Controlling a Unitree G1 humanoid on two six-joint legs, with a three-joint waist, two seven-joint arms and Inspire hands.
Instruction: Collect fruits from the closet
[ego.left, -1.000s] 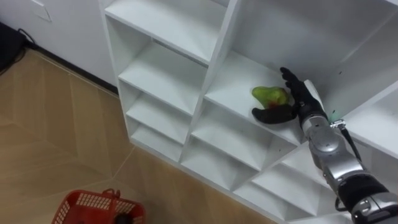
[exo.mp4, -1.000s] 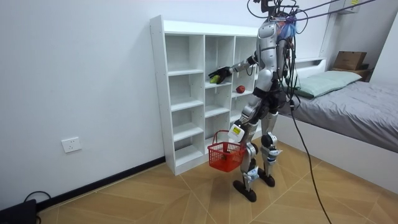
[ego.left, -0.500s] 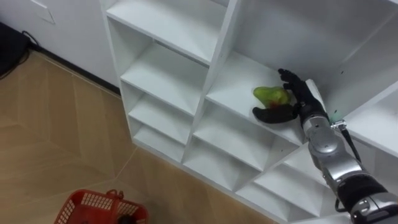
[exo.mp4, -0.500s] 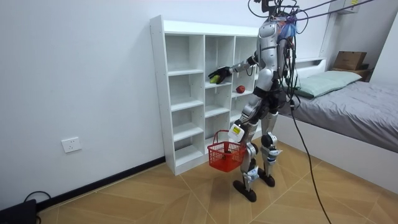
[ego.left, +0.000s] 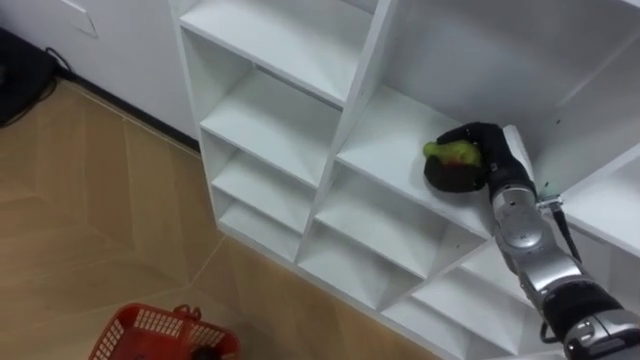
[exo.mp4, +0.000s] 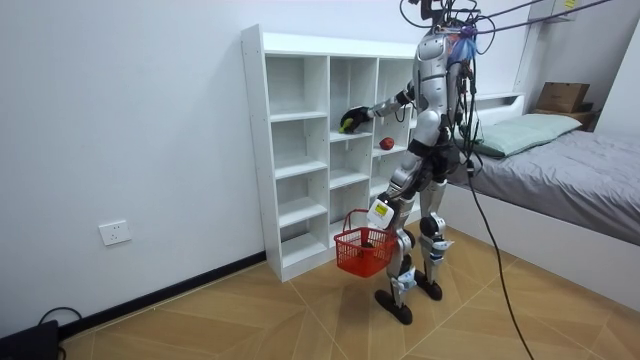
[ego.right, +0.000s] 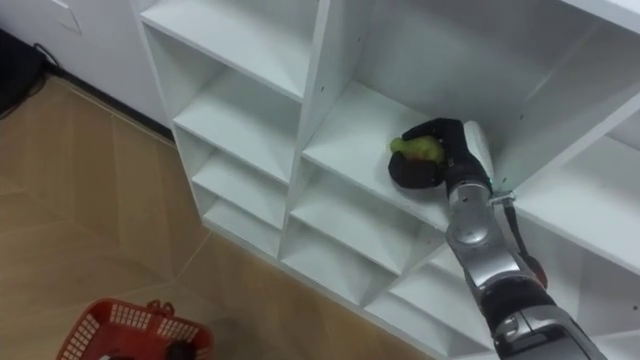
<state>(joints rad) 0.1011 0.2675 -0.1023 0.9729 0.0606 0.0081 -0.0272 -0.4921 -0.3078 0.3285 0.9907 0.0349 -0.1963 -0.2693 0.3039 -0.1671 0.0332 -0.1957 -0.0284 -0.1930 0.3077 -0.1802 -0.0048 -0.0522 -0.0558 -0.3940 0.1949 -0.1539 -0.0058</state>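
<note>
Grasping: right hand (ego.left: 474, 165) curled snug around green fruit (ego.left: 447, 151) on closet shelf (ego.left: 385, 140).
Next, likely: lift fruit clear of shelf, lower into red basket (ego.left: 150, 335).

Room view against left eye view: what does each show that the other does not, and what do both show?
The room view gives the whole robot standing at the closet, a red fruit in the next column, the bed. The left eye view gives the close look: the right hand curled round the green fruit in its compartment. Both share the closet, the red basket, that hand and fruit.
</note>
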